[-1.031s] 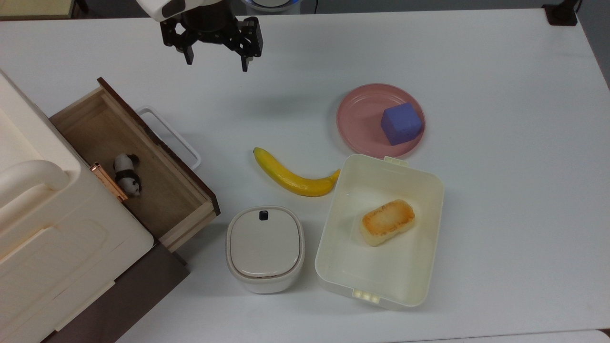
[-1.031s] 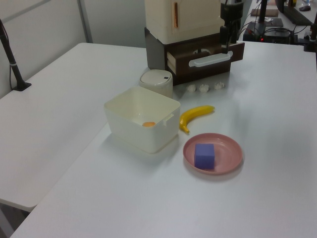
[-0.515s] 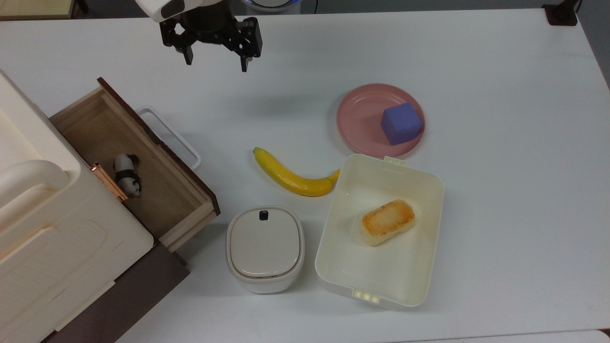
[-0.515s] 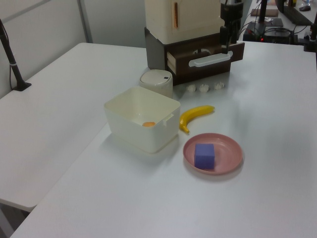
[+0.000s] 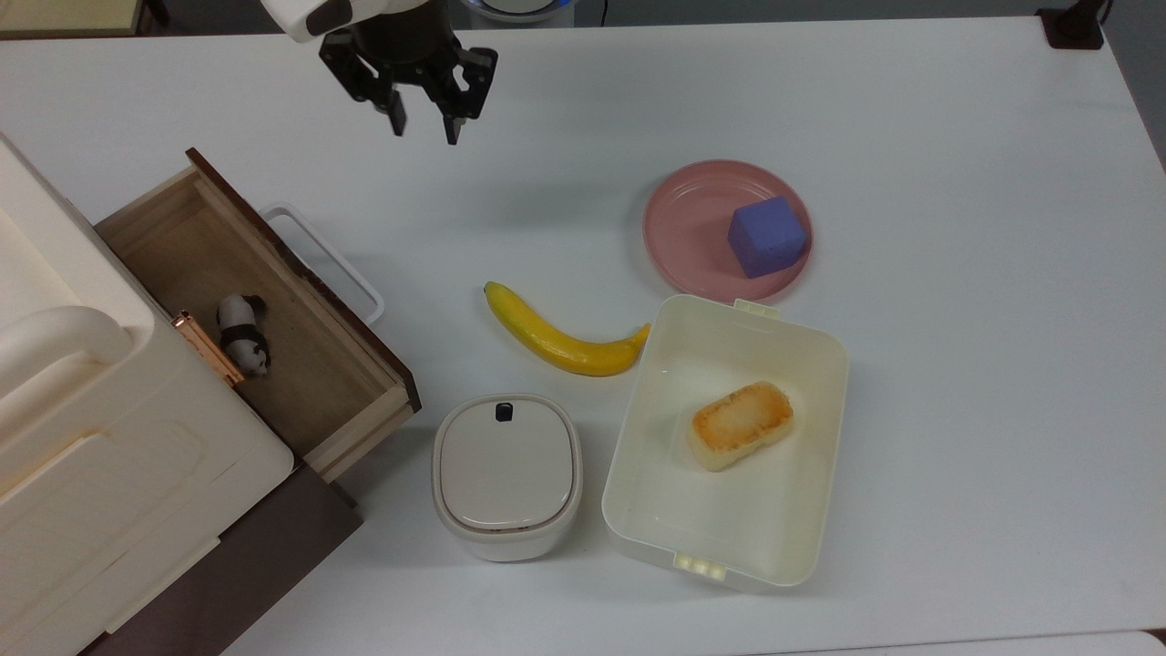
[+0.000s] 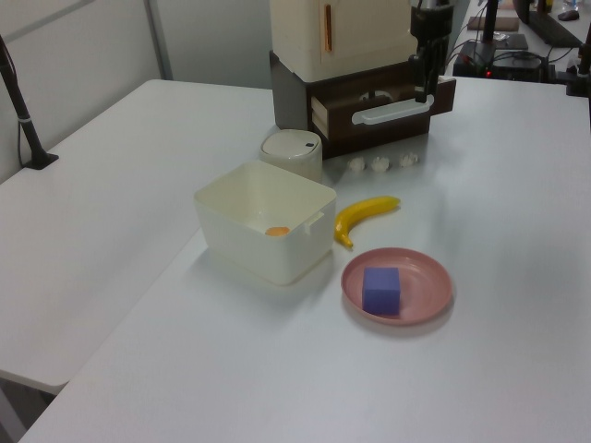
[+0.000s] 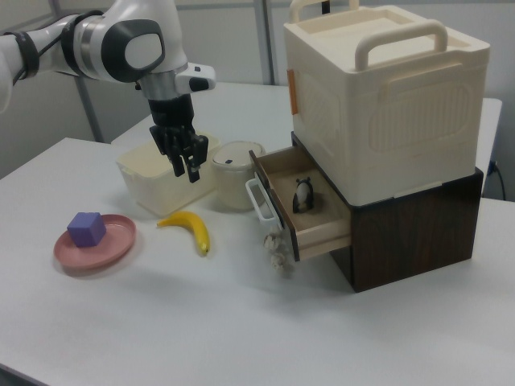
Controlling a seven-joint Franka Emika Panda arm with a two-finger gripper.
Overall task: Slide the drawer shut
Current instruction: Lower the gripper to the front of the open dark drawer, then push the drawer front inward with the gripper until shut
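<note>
- The pincer (image 5: 423, 127) hung above the bare table with nothing in it, its fingers about half open and closing; it pointed downward and touched nothing.
- The drawer (image 5: 250, 310) stood pulled well out of the dark base under the cream cabinet (image 5: 100, 437), below the pincer and toward the top view's left, well apart from it.
- It looked like a stiff, light wooden box that should run straight in on its slides, I judged; nothing about it seemed fragile.
- The best place to bear on it was probably the dark front panel (image 7: 272, 209) or the white loop handle (image 5: 323, 260), the parts of the drawer nearest the pincer; a flat push near the middle would keep it from skewing.
- A small panda figure (image 5: 243, 333) stood inside, toward the cabinet end, beyond the front panel from the pincer; a sharp shove might topple it.
- The banana (image 5: 560, 335) lay below the pincer and a little to the top view's right, apart from the drawer front.
- The lidded cream pot (image 5: 506, 474) sat farther down, near the drawer's lower corner but off its line of travel.
- The open lunch box (image 5: 729, 446) holding a piece of toast, and the pink plate (image 5: 692, 223) with a purple cube (image 5: 767, 236), lay off to the top view's right of the pincer.
- The way from the pincer down to the handle looked open.
</note>
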